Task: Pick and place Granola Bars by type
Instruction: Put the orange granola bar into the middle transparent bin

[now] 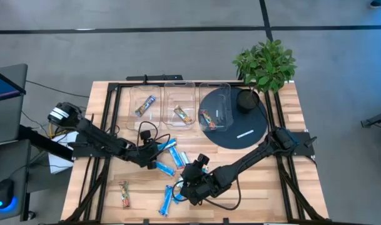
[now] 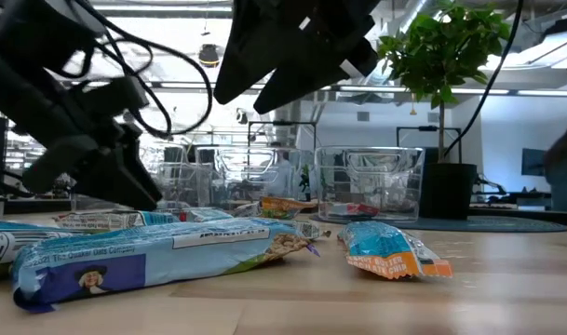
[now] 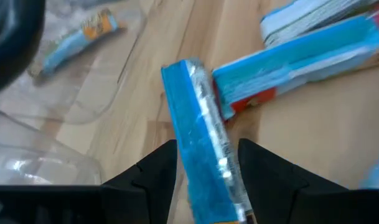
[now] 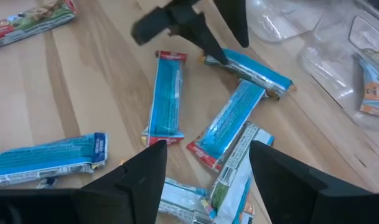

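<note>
Pale wooden tabletop (image 1: 265,181) was seen under scattered light, crinkly, slippery Granola Bars (image 4: 229,118), best pinched across the narrow width, as the left gripper (image 3: 205,180), still part open, straddled one blue-wrapped bar (image 3: 201,149) near the middle of the table, while the right gripper (image 4: 205,171) was held spread and empty above the pile.

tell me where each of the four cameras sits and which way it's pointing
High view: overhead, facing straight down; both arms, left gripper, right gripper, clear bins.
Low view: tabletop height, facing across the table; arms hang above.
Left wrist view: on the left arm; its fingers flank a blue bar.
Right wrist view: on the right arm; open fingers above scattered blue bars.
Shared: both wrist views show blue bars.
</note>
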